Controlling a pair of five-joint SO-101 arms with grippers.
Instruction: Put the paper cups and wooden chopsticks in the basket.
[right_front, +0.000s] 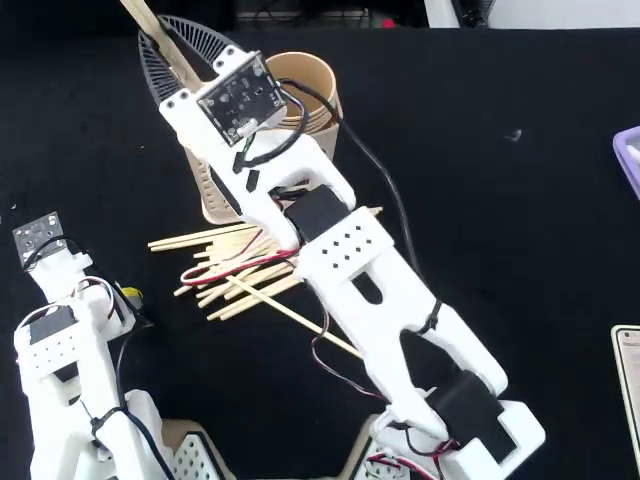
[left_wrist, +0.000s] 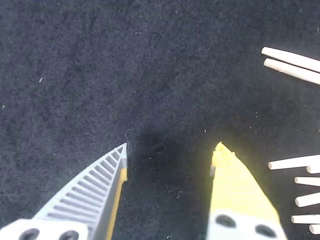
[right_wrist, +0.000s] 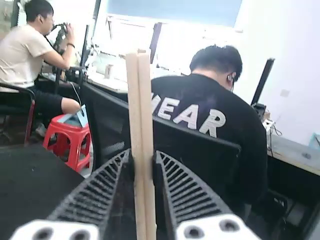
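We have the right gripper (right_wrist: 141, 156) up at the far edge of the table (right_front: 480, 150), jaws clamped on a pair of chopsticks (right_wrist: 139, 100). The sticks run straight out between its ribbed fingers (right_wrist: 97, 187) and well past the tips. Behind that gripper, under its wrist, sit the paper cups (right_front: 305, 80) and the beige basket (right_front: 210, 190). The arm covers most of the basket, so we cannot tell whether the cups are inside it. Loose chopsticks (right_front: 225, 265) lie in a fanned pile further back along the same arm, partly under it, with one long stick (right_front: 300, 318) angled out of the pile. The left gripper (left_wrist: 172, 147) hangs low over bare black table, jaws apart, holding nothing. The loose chopsticks (left_wrist: 292, 62) end just off its yellow finger (left_wrist: 235, 185), not touching; there is open table on the side of its grey finger (left_wrist: 95, 192). A purple thing (right_front: 628, 155) and a card (right_front: 628, 375) sit at the table's edge, well apart from both grippers.
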